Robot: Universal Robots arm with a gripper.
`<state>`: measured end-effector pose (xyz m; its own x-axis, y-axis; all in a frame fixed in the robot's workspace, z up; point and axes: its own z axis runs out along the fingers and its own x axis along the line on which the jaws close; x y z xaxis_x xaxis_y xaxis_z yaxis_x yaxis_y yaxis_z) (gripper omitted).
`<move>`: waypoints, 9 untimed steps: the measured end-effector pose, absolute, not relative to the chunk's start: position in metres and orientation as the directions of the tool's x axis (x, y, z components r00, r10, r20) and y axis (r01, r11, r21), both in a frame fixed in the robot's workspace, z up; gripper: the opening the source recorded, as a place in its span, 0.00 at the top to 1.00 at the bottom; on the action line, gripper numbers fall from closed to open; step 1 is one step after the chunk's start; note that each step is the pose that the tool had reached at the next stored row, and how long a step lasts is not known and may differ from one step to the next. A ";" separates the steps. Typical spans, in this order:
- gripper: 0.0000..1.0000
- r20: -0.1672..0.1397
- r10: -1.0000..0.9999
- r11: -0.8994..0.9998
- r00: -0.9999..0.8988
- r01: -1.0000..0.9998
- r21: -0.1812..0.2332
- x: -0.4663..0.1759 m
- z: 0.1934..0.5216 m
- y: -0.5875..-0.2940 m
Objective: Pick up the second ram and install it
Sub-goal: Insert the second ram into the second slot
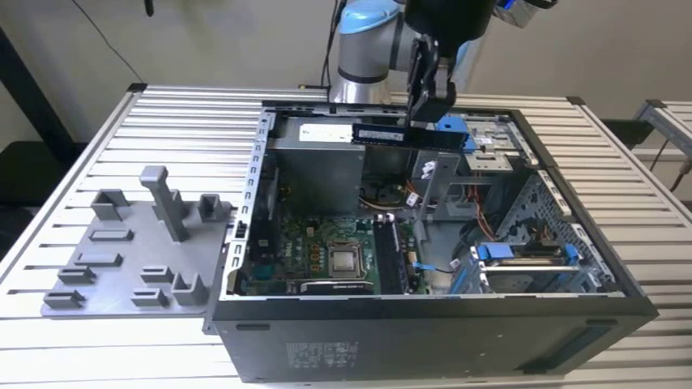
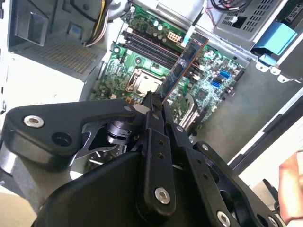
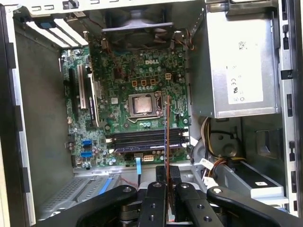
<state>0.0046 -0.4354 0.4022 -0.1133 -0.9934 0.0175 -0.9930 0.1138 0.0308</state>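
My gripper (image 1: 429, 113) hangs over the back of the open computer case (image 1: 433, 324), shut on the second ram (image 1: 411, 135). The ram is a slim dark stick with a pale label, held level above the case. In the second wrist view the stick (image 2: 184, 64) juts out from the gripper (image 2: 156, 101) over the motherboard (image 2: 208, 85). The first wrist view has the ram (image 3: 167, 123) edge-on, rising from the gripper (image 3: 168, 172) and crossing the long black memory slots (image 3: 142, 139) beside the processor socket (image 3: 142, 104). The stick is well above the board and touches nothing.
A silver power supply (image 3: 239, 61) and loose cables (image 3: 213, 161) fill one side of the case. A drive cage with blue clips (image 1: 519, 259) stands at the exterior view's right. A grey parts fixture (image 1: 130, 259) lies on the slatted table. A hand (image 2: 291, 184) shows at the second wrist view's edge.
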 end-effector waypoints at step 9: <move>0.86 0.020 -0.986 0.168 -0.167 -0.985 0.030 0.004 0.402 -0.435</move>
<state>0.0045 -0.4353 0.4020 -0.1674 -0.9857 0.0203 -0.9853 0.1679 0.0304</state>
